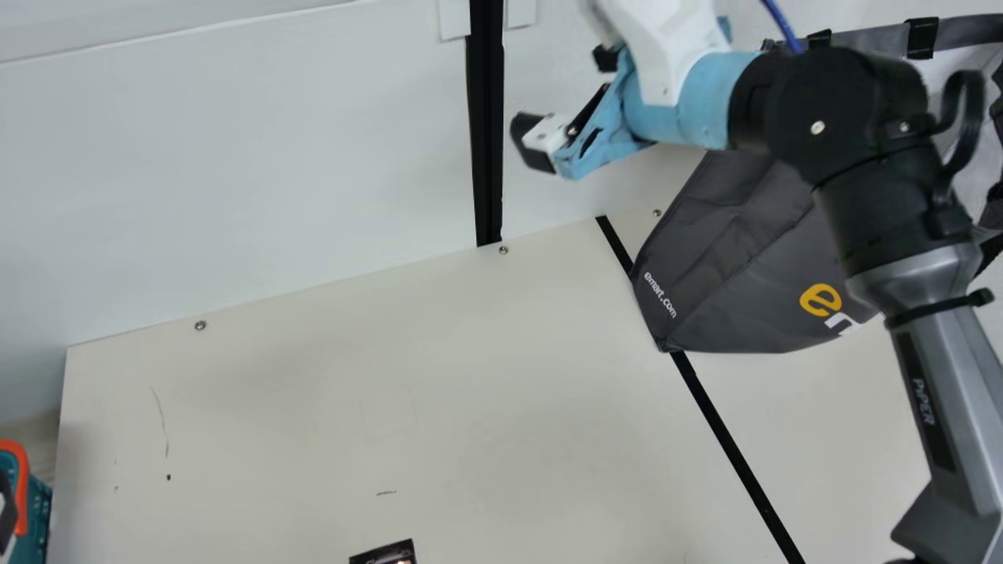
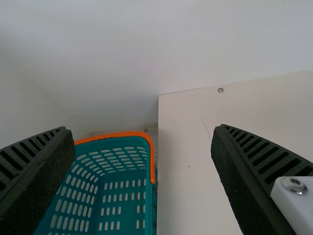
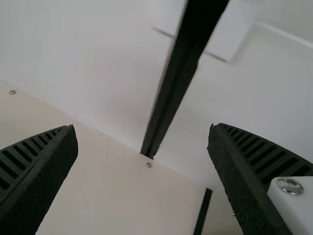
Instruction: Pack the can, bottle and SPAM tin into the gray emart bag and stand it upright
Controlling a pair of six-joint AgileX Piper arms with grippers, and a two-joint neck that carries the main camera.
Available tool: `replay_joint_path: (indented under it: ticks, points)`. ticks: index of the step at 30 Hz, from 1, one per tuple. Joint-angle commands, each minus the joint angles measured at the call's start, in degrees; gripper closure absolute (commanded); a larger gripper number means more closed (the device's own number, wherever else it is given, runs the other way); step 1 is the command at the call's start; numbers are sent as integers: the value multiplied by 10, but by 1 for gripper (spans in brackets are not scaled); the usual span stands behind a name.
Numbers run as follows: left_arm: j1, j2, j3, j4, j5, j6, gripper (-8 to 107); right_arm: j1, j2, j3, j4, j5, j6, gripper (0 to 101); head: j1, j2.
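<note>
The gray emart bag (image 1: pixel 729 251) is at the table's back right, partly covered by my right arm; its lettering faces the camera. My right gripper (image 1: pixel 566 100) is raised left of the bag, in front of the wall. In the right wrist view, my right gripper (image 3: pixel 143 147) has its fingers wide apart, with nothing between them. At the main view's left edge is a dark bit of my left gripper (image 1: pixel 6 513). The left wrist view has my left gripper (image 2: pixel 142 147) open and empty. A dark printed object (image 1: pixel 385 553) is cut off at the main view's bottom edge; I cannot tell which item it is.
A teal basket (image 2: pixel 124 196) with an orange rim stands beside the table's left edge. The white wall (image 1: pixel 235 157) with a black vertical post (image 1: pixel 487 133) rises behind the table (image 1: pixel 439 392). A black strip (image 1: pixel 729 439) crosses the tabletop.
</note>
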Motion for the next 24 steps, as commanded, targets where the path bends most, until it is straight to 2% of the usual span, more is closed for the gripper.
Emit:
replay_joint_path:
  ticks: [1, 9, 24]
  points:
    - [0, 0, 0, 0, 0, 0, 9, 13, -6, 38, 1, -7, 2, 6, -13, 0]
    - [0, 0, 0, 0, 0, 0, 9, 39, -32, 113, 12, -27, 7, 6, -13, 0]
    - [0, 0, 0, 0, 0, 0, 9, 56, -105, 231, 40, -34, 4, 6, -13, 0]
